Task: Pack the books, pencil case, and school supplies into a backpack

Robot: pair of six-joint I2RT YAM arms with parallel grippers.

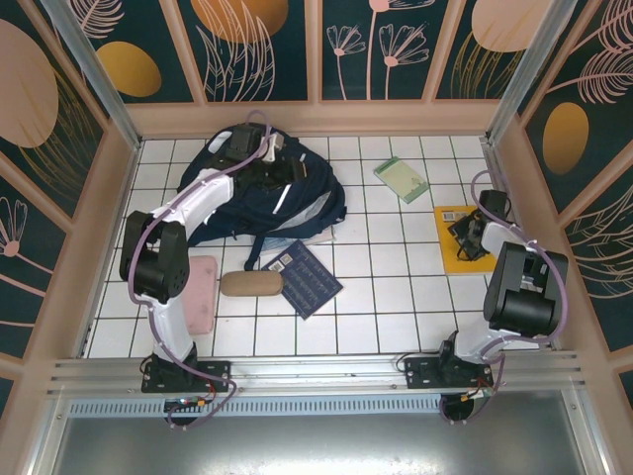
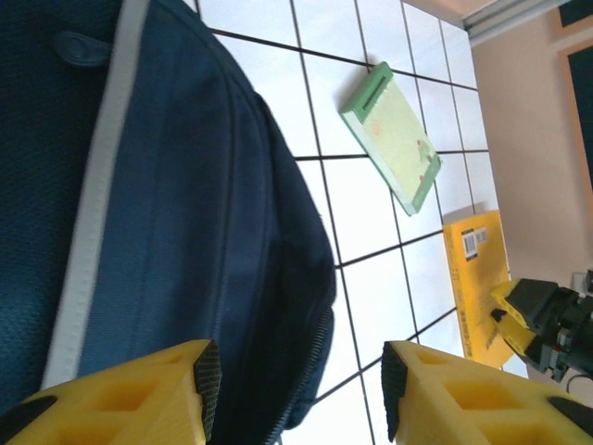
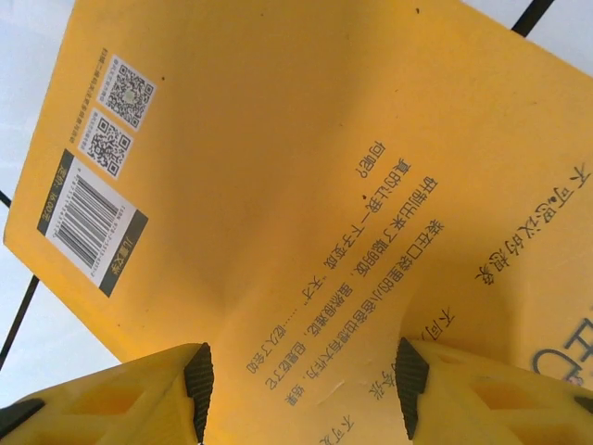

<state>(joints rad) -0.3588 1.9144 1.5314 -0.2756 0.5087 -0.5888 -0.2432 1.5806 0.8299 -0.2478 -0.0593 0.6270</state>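
Observation:
The navy backpack [image 1: 259, 203] lies at the back left of the tiled floor. My left gripper [image 1: 285, 172] is over its upper part, open, with the dark fabric and a zipper edge [image 2: 320, 357] between its fingers [image 2: 206, 380]. The yellow book [image 1: 451, 226] lies flat at the right. My right gripper [image 1: 471, 237] hovers close over its back cover [image 3: 278, 167], open, pads [image 3: 198, 380] wide apart with nothing held. A small green book [image 1: 401, 179] lies behind it. A navy book [image 1: 303, 278], the tan pouch [image 1: 250, 284] and the pink case [image 1: 201, 293] lie in front of the backpack.
Wooden walls with dark panels enclose the tiled floor [image 1: 376, 297] on three sides, close to the right gripper. In the left wrist view the green book [image 2: 394, 139], the yellow book [image 2: 474, 278] and the right gripper [image 2: 547, 320] lie beyond the backpack [image 2: 167, 204].

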